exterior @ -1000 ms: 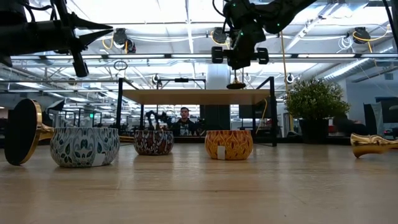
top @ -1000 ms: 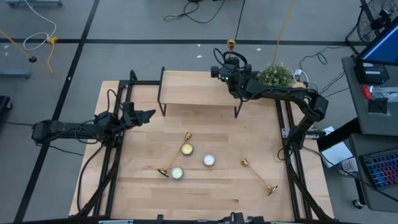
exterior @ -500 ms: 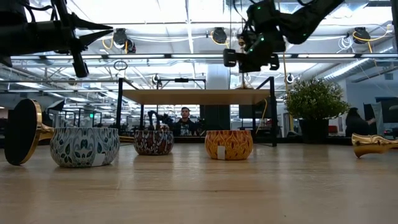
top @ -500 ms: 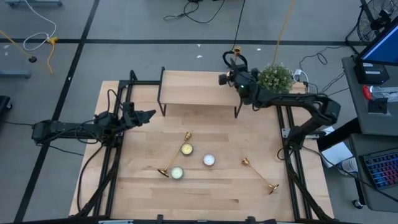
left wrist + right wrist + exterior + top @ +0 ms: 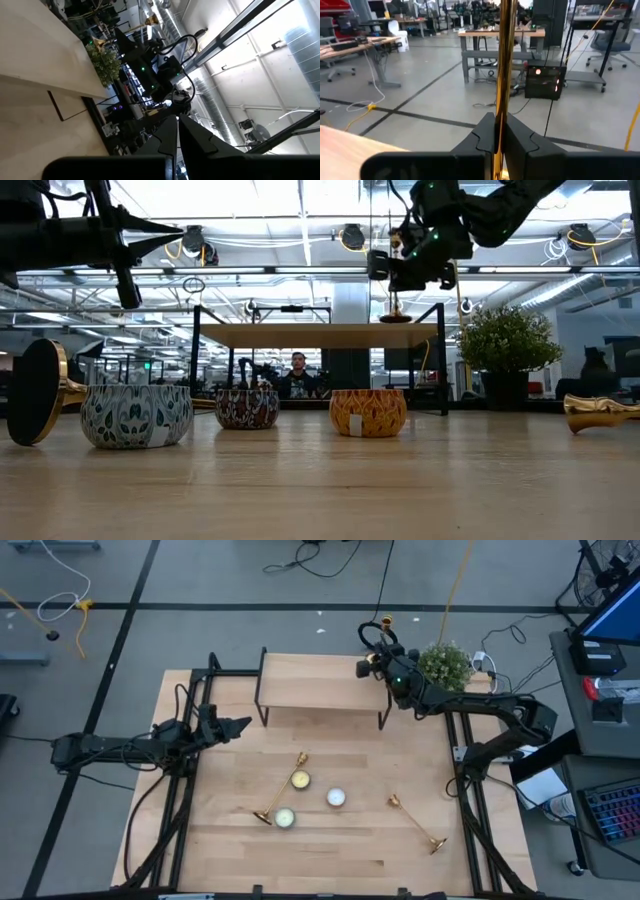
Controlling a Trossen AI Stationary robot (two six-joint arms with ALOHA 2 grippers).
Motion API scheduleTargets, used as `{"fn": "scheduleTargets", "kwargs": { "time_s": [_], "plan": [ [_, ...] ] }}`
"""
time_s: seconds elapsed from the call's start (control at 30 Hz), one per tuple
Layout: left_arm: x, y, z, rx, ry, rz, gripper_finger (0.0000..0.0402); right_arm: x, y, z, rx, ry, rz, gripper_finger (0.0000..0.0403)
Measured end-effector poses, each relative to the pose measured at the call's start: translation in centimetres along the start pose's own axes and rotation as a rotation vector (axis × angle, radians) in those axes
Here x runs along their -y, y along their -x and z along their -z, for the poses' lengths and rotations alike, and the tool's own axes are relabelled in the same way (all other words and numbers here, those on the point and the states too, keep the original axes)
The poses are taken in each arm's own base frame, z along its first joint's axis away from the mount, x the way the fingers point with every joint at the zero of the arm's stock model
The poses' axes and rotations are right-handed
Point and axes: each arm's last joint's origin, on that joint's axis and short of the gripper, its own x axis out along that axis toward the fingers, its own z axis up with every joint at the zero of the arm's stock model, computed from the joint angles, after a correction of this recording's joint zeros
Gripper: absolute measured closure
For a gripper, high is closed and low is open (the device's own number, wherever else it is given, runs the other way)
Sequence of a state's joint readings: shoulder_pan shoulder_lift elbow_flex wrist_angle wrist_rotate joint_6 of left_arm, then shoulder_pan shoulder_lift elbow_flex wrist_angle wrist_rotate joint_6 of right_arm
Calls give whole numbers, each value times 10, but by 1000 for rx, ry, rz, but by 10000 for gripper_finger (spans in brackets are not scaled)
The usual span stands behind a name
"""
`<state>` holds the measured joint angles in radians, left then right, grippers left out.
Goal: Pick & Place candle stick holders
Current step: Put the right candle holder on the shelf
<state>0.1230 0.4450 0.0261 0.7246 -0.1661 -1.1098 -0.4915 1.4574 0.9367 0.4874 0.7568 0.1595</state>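
Right end effector [image 5: 496, 131] is clamped on the stem of a gold candle stick holder [image 5: 505, 55], holding it upright over the right end of the raised wooden shelf [image 5: 315, 680] at the back of the table [image 5: 330, 850]; looks like its base sits right at the shelf top, hard to say if touching. Two more candle stick holders [image 5: 280, 790] [image 5: 415, 822] lie flat on the table, near three candle tins [image 5: 135, 415]. Left end effector [image 5: 237, 724] hangs pinched together at the left side.

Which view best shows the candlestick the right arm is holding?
Right wrist view: the held candlestick stem fills the frame between the shut jaws. Low view shows only its base and part of its stem above the shelf; high view only its cup top; left wrist view its cup, part of the stem and its base, but small.
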Motion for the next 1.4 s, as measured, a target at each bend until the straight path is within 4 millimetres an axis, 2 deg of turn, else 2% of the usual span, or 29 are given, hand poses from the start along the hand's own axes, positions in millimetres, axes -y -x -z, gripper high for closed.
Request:
{"fn": "scheduleTargets", "kwargs": {
  "time_s": [0.27, 0.57, 1.4],
  "plan": [
    [0, 0, 0, -1, 4, 0, 380, 10, -10, -2, -5, -42, -29, 392],
    [0, 0, 0, 10, 0, -5, 380, 15, -24, 8, -36, -24, -59, 392],
    [-2, 0, 0, 10, 0, -26, 380, 19, -29, 12, -58, 3, -39, 392]
  ]
}}
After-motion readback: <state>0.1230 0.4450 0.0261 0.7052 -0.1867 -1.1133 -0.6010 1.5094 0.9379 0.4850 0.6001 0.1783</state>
